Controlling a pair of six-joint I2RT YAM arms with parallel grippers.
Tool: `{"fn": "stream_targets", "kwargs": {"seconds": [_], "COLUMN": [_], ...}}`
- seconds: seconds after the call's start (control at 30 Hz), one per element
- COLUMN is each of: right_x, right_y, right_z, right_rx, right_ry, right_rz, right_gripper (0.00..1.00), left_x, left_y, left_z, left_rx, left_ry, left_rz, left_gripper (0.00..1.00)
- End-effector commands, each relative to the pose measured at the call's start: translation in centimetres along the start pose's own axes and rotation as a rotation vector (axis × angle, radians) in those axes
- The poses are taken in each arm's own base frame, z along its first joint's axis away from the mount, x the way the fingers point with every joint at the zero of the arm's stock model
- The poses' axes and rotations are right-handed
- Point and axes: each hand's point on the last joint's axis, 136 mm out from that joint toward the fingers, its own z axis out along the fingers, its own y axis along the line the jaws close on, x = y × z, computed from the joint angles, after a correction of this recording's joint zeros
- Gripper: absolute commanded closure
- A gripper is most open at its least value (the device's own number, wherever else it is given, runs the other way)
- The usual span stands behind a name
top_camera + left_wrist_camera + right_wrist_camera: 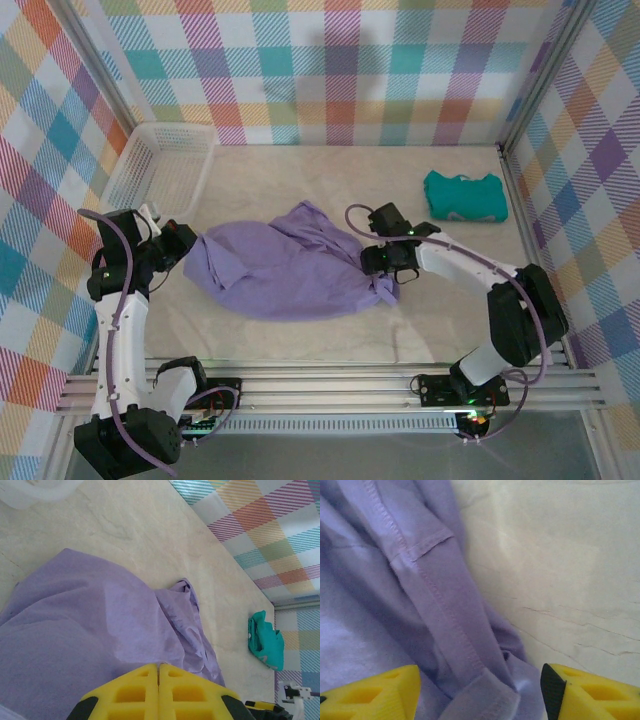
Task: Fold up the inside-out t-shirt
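Inside-out t-shirt [280, 270] spans from the closed left tool [158, 672] to the wide-spread right tool [480, 682] straddling its seam.

T-shirt [285, 268]: one. Teal garment [465, 196]: one. Basket [160, 160]: one. Left gripper [158, 680], right gripper [480, 690]: two.

Matt cloth on smooth tabletop [300, 175]
The lavender t-shirt [285, 270] is soft, matt cloth with raised stitched seams; the tabletop beneath it looks smooth, pale, stone-veined.
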Motion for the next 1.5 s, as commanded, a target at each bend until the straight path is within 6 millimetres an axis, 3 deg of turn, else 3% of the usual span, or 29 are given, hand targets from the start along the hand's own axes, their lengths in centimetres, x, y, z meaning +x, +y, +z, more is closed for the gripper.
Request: {"fn": "stream_targets", "kwargs": {"seconds": [0.0,0.07,0.13,0.2,0.27,0.37,0.47,0.53,0.63,0.7,0.73,0.77,0.87,0.93,1.03,1.1,1.23,1.47], "right_x": [0.9,1.9,2.4,2.0,0.9,-2.0,-6.6,-10.3,-14.4,-14.5,-13.6,-12.5,-6.5,-0.9,5.1,5.6,3.4,1.6], "right_y": [0.7,-0.1,-1.1,-2.0,-2.4,-2.0,-1.2,-0.8,-0.4,-0.4,-0.5,-0.7,-1.9,-3.3,-3.5,-2.8,-1.8,1.3], "right_z": [0.8,1.8,2.1,1.5,0.3,-2.6,-6.5,-9.9,-16.0,-19.0,-19.4,-19.2,-15.8,-11.3,-6.4,-5.6,-5.1,-1.6], "right_rx": [-0.016,0.023,0.046,0.032,-0.024,-0.216,-0.424,-0.549,-0.662,-0.684,-0.675,-0.659,-0.577,-0.470,-0.350,-0.322,-0.245,-0.222], "right_ry": [0.067,0.112,0.123,0.089,0.034,-0.098,-0.282,-0.402,-0.564,-0.646,-0.653,-0.641,-0.523,-0.382,-0.231,-0.217,-0.229,-0.122], "right_rz": [-0.030,-0.029,-0.007,0.033,0.075,0.172,0.213,0.211,0.169,0.135,0.132,0.141,0.232,0.355,0.403,0.352,0.212,0.070], "right_gripper": [0.34,0.38,0.49,0.68,0.77,0.88,1.00,1.00,1.00,1.00,1.00,1.00,0.98,0.90,0.77,0.67,0.59,0.54], "left_x": [-0.3,-0.3,-0.5,-1.1,-1.9,-3.7,-6.1,-8.4,-11.9,-13.9,-14.7,-14.8,-14.4,-12.2,-8.2,-5.9,-3.1,-2.0], "left_y": [-1.1,-1.2,-1.3,-1.6,-2.2,-3.3,-4.4,-5.6,-8.6,-10.5,-10.9,-11.3,-8.8,-6.6,-3.1,-1.2,0.8,1.6], "left_z": [-0.4,-0.4,-0.5,-0.6,-0.8,-1.0,-1.0,-0.9,-1.6,-3.4,-4.4,-5.1,-6.1,-4.9,-1.9,-0.3,1.1,1.1], "left_rx": [0.040,0.043,0.046,0.052,0.062,0.080,0.099,0.126,0.189,0.209,0.205,0.205,0.116,0.067,0.024,0.009,-0.002,-0.020], "left_ry": [-0.022,-0.020,-0.026,-0.044,-0.063,-0.109,-0.159,-0.196,-0.234,-0.283,-0.311,-0.323,-0.352,-0.302,-0.183,-0.116,-0.051,-0.042], "left_rz": [0.018,0.013,0.008,-0.002,-0.008,-0.025,-0.052,-0.078,-0.086,-0.055,-0.043,-0.028,-0.020,-0.015,-0.035,-0.055,-0.069,-0.053], "left_gripper": [1.00,1.00,1.00,1.00,1.00,1.00,1.00,1.00,1.00,1.00,1.00,1.00,1.00,1.00,1.00,1.00,1.00,1.00]}}
